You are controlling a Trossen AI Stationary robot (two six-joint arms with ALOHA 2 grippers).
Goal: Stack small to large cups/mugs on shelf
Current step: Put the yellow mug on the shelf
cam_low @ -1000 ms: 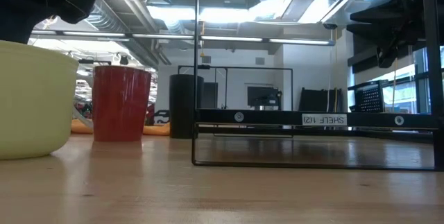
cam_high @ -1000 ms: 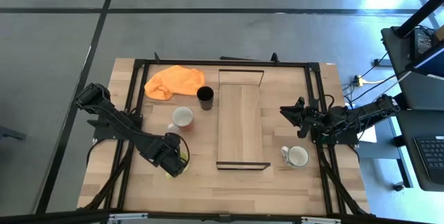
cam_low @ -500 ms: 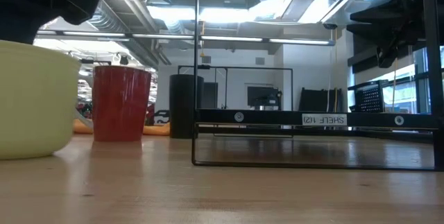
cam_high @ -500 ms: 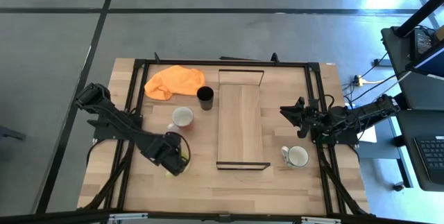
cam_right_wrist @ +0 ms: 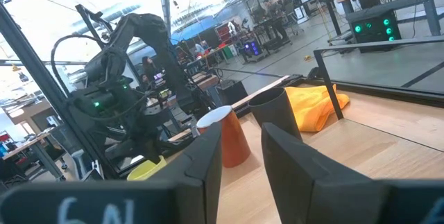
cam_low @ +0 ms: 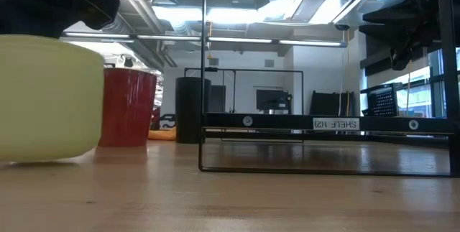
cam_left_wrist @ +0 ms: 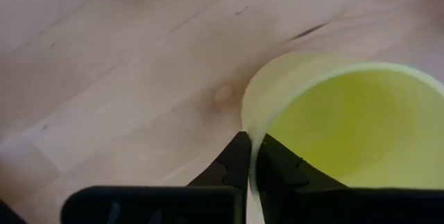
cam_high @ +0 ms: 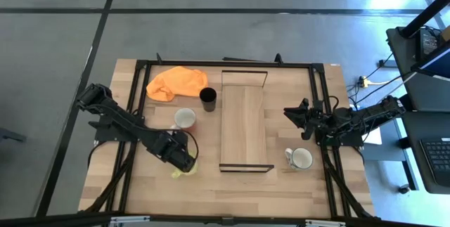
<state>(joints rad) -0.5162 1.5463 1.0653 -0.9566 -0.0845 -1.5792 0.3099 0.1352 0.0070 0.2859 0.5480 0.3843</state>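
- yellow-green mug (cam_high: 184, 170) sitting near the table's front edge, left of the shelf, its rim pinched between the left gripper (cam_left_wrist: 250, 160) fingers
- reddish-brown mug with white inside (cam_high: 184, 119) standing upright, left of the shelf
- black cup (cam_high: 208, 99) standing upright, just beside the shelf's far left corner
- white mug (cam_high: 301, 159) standing upright, right of the shelf's front end
- shelf (cam_high: 243, 127) lying lengthwise mid-table, carrying nothing

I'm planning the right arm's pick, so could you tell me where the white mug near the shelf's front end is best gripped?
Grip the white mug by its rim, from above: it stands upright, mouth open, handle pointing toward the shelf, so pinch the wall on the far side.
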